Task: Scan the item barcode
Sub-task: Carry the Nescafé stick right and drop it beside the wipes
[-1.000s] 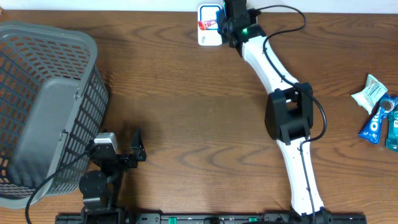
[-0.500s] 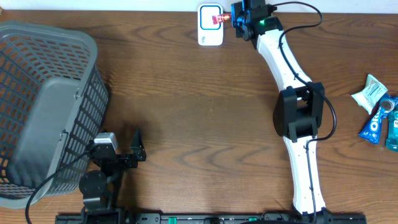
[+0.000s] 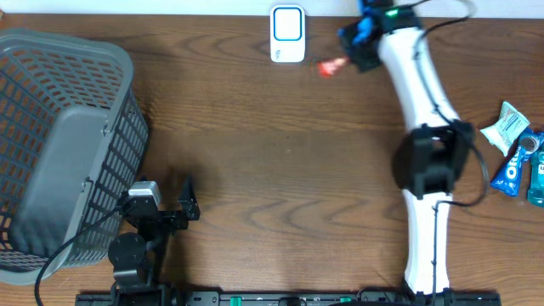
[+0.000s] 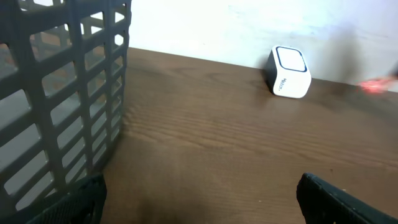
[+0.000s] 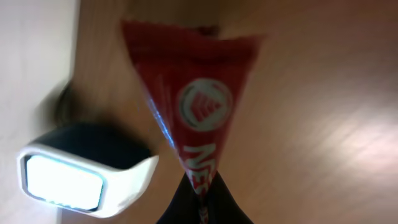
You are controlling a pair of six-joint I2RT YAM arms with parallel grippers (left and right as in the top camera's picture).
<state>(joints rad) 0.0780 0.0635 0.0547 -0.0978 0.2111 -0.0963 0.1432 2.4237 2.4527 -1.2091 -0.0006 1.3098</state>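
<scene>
The brown wooden surface (image 3: 272,170) carries a grey basket (image 3: 127,153) at its left edge and a small heap of snack packs (image 3: 514,161) at its right edge. The white scanner (image 3: 288,34) stands at the middle of the far edge, its window lit in the right wrist view. The red packet (image 3: 330,66) hangs just to the scanner's right, apart from it. It is pinched at one end by the right gripper (image 5: 200,199), jaws pressed tight on it. The left gripper (image 4: 199,205) rests spread wide near the front edge beside the basket, holding nothing. The item is in hand and beside the scanner. Whether a read has registered cannot be told, so I judge the scan unconfirmed.
</scene>
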